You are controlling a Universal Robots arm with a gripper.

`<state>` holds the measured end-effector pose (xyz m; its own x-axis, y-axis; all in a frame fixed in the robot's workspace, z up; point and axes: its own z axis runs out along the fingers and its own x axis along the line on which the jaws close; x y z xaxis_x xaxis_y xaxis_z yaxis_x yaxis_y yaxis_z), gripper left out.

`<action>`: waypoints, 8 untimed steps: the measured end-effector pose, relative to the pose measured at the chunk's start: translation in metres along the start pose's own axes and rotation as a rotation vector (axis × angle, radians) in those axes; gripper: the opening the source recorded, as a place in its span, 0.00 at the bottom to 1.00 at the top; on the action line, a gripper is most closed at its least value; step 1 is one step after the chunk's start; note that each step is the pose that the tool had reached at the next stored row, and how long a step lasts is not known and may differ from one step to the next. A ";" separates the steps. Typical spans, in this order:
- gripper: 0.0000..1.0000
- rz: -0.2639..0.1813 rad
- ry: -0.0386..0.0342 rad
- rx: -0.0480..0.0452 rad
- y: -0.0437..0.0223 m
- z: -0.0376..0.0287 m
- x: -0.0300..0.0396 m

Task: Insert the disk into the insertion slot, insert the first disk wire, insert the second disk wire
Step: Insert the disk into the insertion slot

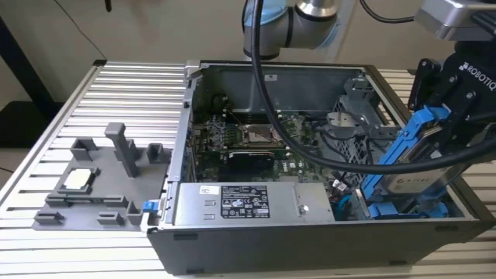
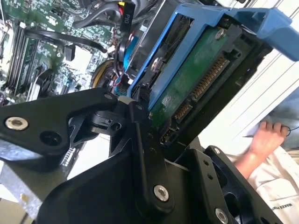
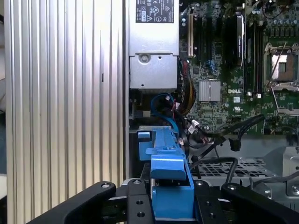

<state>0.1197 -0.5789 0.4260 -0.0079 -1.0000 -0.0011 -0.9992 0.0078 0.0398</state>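
My gripper (image 1: pixel 443 132) is shut on the disk (image 1: pixel 409 170), a silver drive in a bright blue carrier. It holds the disk tilted above the case's front corner at the exterior view's right. In the second wrist view the disk's green board and connector (image 2: pixel 198 77) face the camera between the black fingers (image 2: pixel 142 140). The first wrist view shows the blue carrier (image 3: pixel 169 175) edge-on in the gripper (image 3: pixel 170 201). The insertion slot is the drive bay just below the disk, inside the case. Loose black wires with a plug (image 3: pixel 234 143) lie near the perforated metal (image 3: pixel 219 170).
The open grey computer case (image 1: pixel 310 238) holds a green motherboard (image 1: pixel 248 136) and a silver power-supply box (image 1: pixel 240 203). Another blue carrier (image 1: pixel 407 209) sits low under the held disk. A grey fixture plate (image 1: pixel 93 186) lies on the ribbed table. A person's hand (image 2: pixel 261 140) rests beyond the case.
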 end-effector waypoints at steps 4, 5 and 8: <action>0.33 0.000 -0.0026 0.0000 -0.0026 0.0041 0.0000; 0.33 0.000 -0.0036 0.0000 -0.0027 0.0048 -0.0001; 0.33 0.000 -0.0088 -0.0001 -0.0033 0.0063 -0.0007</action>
<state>0.1227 -0.5782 0.4195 -0.0080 -0.9999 -0.0099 -0.9992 0.0076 0.0399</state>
